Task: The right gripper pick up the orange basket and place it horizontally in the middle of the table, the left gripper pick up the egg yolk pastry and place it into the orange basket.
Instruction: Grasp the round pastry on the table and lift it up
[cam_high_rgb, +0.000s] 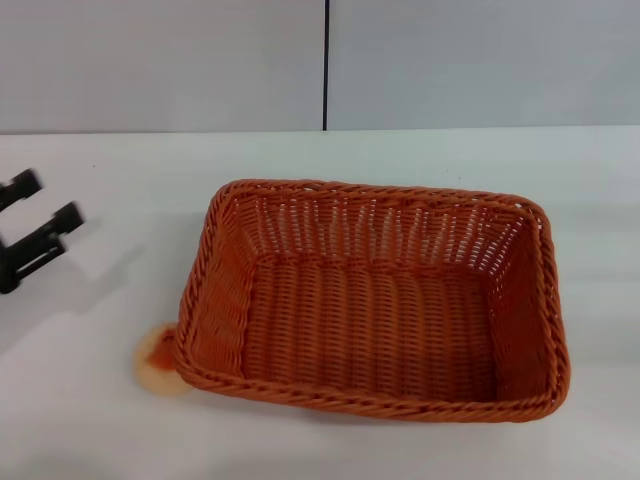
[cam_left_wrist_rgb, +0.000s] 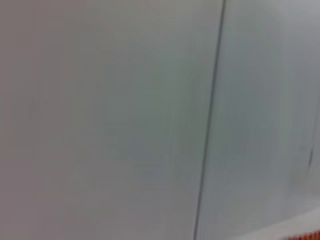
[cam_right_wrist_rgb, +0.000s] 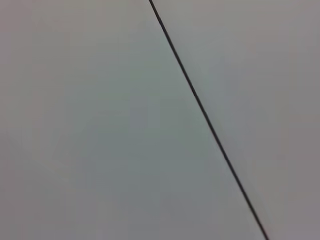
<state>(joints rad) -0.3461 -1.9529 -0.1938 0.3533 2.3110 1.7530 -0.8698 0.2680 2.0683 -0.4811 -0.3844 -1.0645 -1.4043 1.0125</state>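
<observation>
From the head view, the orange basket (cam_high_rgb: 375, 300) sits flat on the white tabletop (cam_high_rgb: 90, 420), near the middle, with its open side up and nothing inside it. The egg yolk pastry (cam_high_rgb: 157, 362) lies on the tabletop just outside the basket, at the near left corner, partly hidden by the rim. The left end effector (cam_high_rgb: 38, 222) shows at the left edge, well apart from the pastry and the basket; its two black fingers are spread with a gap between them and hold nothing. The right end effector does not show here. Behind the tabletop is a pale wall (cam_high_rgb: 160, 60) with a thin dark line (cam_high_rgb: 326, 64) running down it. The left wrist view shows mostly that same pale wall and dark line, with a small strip of tabletop and a tiny bit of orange in one corner; no fingers show. The right wrist view shows only the wall and the dark line, so the right end effector's fingers cannot be told.
</observation>
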